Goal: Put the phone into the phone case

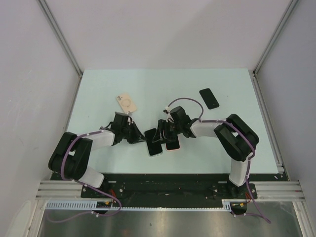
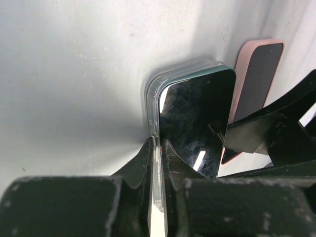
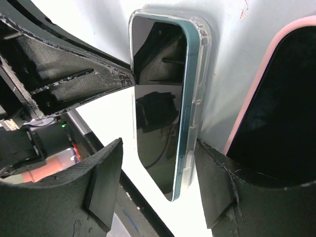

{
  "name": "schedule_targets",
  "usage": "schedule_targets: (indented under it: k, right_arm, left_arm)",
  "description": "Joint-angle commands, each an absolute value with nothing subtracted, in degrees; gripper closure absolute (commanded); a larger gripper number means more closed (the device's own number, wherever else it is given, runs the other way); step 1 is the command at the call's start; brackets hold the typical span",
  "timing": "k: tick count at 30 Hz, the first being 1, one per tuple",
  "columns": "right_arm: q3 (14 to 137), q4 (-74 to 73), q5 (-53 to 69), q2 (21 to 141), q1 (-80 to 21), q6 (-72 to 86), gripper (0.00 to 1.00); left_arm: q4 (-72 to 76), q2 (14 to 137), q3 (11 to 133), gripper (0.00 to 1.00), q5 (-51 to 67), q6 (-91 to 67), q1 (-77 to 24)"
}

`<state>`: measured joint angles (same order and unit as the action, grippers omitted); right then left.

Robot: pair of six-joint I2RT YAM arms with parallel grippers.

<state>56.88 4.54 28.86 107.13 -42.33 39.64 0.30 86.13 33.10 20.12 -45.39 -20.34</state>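
At the near centre of the tabletop (image 1: pixel 98 89), the teal-edged phone (image 1: pixel 153 142) lies screen-up in the clear case (image 2: pixel 152 94); full seating unclear. Left gripper (image 2: pixel 158 148) fingers are narrow, pinching the case's wall. Right gripper (image 3: pixel 158 165) fingers are wide, straddling the phone. Judgement: steady the case, press the corners evenly, and avoid the adjacent pink-cased phone (image 3: pixel 276 113).

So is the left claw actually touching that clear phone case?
Touching. The left wrist view shows the left gripper pinching the clear case by its side wall, with no gap at either finger.
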Motion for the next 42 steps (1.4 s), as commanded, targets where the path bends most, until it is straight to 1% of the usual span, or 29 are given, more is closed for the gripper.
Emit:
schedule_targets:
  k: [1,5,8,12,16,19,24,33,36,37,39,40,42]
  right_arm:
    - [58.1,14.4,38.8,109.3,-41.7,45.1,0.37]
    - [58.0,23.7,45.5,110.7,-40.3,50.5,0.37]
    - [57.5,29.7,48.1,111.4,-40.0,54.7,0.37]
    - [57.3,29.8,47.5,110.7,-40.1,54.4,0.39]
    - [56.8,29.5,47.5,111.3,-39.6,54.4,0.43]
    - [55.8,32.1,49.0,111.7,-39.7,56.0,0.45]
    - [55.7,27.9,46.4,111.1,-39.7,53.2,0.46]
    - [55.7,19.6,42.1,109.5,-39.7,49.0,0.43]
    - [55.7,18.1,41.1,109.0,-39.6,48.2,0.49]
    - [55.7,17.2,40.6,108.6,-39.6,48.0,0.54]
    - [55.7,16.4,40.1,108.5,-39.6,47.4,0.59]
    - [55.7,15.6,39.6,108.5,-39.6,47.3,0.65]
    - [55.7,14.9,39.3,108.5,-39.5,46.8,0.71]
  left_arm:
    - [2.5,86.0,29.4,0.89,24.9,-46.9,-21.3]
    - [3.3,84.7,28.0,0.90,25.6,-47.2,-21.4]
    - [3.4,84.1,27.5,0.89,25.7,-47.2,-21.3]
    - [3.3,84.0,27.2,0.89,25.3,-46.9,-21.3]
    - [3.3,84.4,27.1,0.89,25.1,-46.8,-21.3]
    - [3.3,84.6,27.1,0.88,24.4,-46.2,-21.3]
    - [3.3,84.9,27.0,0.88,23.8,-45.9,-21.3]
    - [2.1,83.6,27.3,0.87,23.6,-45.3,-21.3]
    - [1.9,83.5,27.5,0.87,23.3,-45.2,-21.3]
    - [1.8,83.5,27.5,0.87,23.0,-45.2,-21.3]
    - [1.8,83.2,27.2,0.87,22.9,-45.4,-21.3]
    - [1.8,83.1,27.2,0.87,22.8,-45.4,-21.3]
    - [1.8,83.0,27.0,0.86,22.6,-45.1,-21.3]
